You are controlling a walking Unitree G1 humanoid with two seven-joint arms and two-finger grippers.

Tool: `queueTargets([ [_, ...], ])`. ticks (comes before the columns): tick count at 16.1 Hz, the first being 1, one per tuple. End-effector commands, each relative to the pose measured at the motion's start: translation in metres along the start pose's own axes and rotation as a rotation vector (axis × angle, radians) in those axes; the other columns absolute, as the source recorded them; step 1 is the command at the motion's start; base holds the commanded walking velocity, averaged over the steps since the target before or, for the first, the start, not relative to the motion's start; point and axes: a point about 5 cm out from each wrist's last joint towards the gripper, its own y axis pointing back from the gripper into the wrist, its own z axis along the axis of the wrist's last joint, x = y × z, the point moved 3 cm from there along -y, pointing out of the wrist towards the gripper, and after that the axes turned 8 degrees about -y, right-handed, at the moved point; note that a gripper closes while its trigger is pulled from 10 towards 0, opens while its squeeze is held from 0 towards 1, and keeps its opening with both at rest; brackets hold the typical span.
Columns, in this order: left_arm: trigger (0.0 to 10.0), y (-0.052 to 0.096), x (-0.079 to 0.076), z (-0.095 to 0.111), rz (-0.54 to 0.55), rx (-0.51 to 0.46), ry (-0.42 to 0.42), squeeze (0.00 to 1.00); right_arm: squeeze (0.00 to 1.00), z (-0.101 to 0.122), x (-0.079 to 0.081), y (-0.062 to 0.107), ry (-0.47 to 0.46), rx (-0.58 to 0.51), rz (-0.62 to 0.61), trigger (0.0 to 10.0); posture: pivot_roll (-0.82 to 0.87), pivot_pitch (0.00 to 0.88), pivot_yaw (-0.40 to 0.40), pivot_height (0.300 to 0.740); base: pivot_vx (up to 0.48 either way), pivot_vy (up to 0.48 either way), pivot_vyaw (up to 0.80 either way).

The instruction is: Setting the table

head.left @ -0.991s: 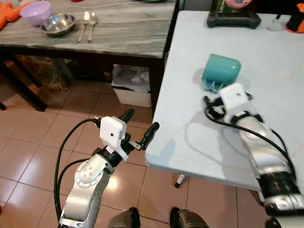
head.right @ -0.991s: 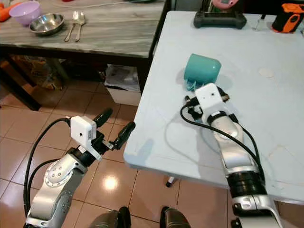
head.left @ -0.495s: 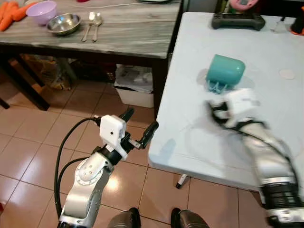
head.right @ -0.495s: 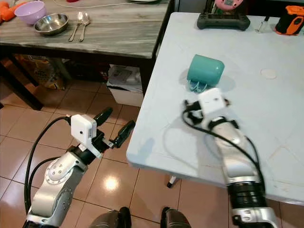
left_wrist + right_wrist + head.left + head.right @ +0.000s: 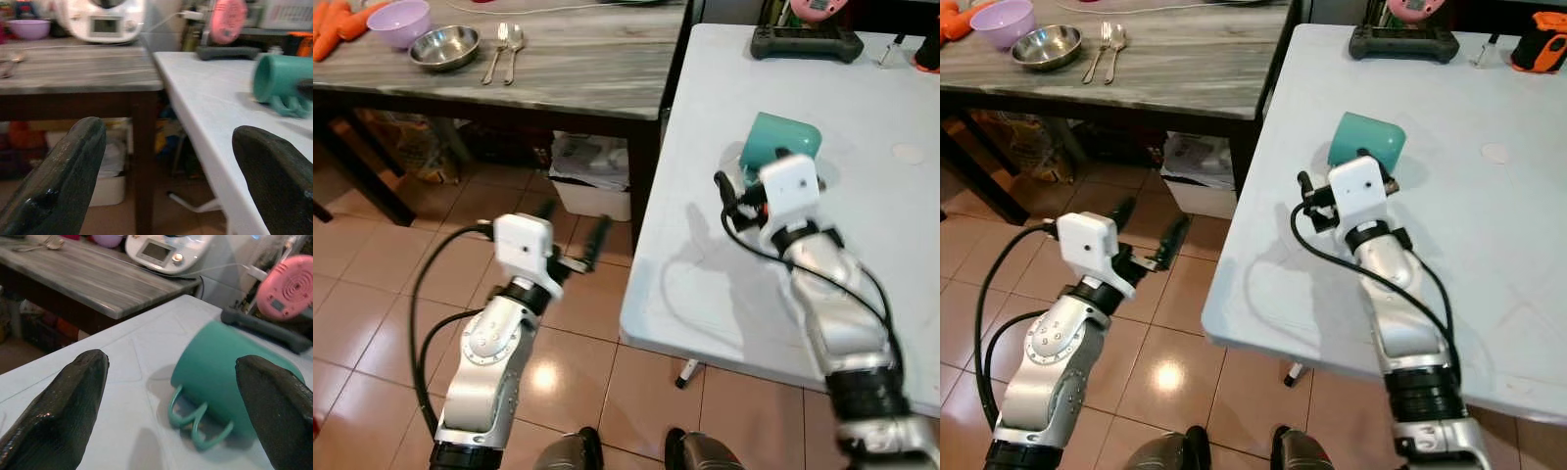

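A teal mug (image 5: 787,137) lies on its side on the white table (image 5: 705,255), handle toward the table's near side. My right gripper (image 5: 168,360) hovers just in front of the mug, open, with nothing between its fingers; its white wrist block (image 5: 788,184) hides part of the mug in the head views. My left gripper (image 5: 573,227) hangs open over the tiled floor, left of the white table's edge. On the grey wooden table (image 5: 587,69) at the back left lie a fork and spoon (image 5: 503,51), a steel bowl (image 5: 443,46) and a purple bowl (image 5: 398,20).
Carrots (image 5: 335,17) lie at the wooden table's far left. A black device (image 5: 805,41) and an orange object (image 5: 1538,47) sit at the white table's back. Under the wooden table stands a white bin (image 5: 592,186). The two tables meet at a corner.
My right arm has risen and moved forward, so its wrist now covers the mug's near side. My left gripper has swung left, away from the white table's edge.
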Motion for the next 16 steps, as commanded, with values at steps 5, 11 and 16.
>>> queueTargets([
  [5, 10.0, -0.004, -0.003, -0.004, -0.031, 0.009, 0.029, 0.0, 0.0, 0.005, -0.006, 0.007, -0.024, -0.029, -0.05, 10.0, -0.15, 0.161, 0.053, 0.74, 0.0, 0.0, -0.79],
  [11, 10.0, -0.005, -0.012, -0.001, -0.088, -0.017, 0.079, 0.0, 0.0, 0.007, -0.007, 0.013, -0.02, -0.043, -0.064, 10.0, -0.16, 0.163, 0.052, 0.74, 0.188, 0.0, -0.64],
  [16, 10.0, -0.001, -0.015, -0.002, -0.106, -0.015, 0.086, 0.0, 0.0, 0.008, -0.005, 0.011, -0.019, -0.043, -0.058, 10.0, -0.15, 0.167, 0.048, 0.74, 0.345, 0.0, 0.0],
])
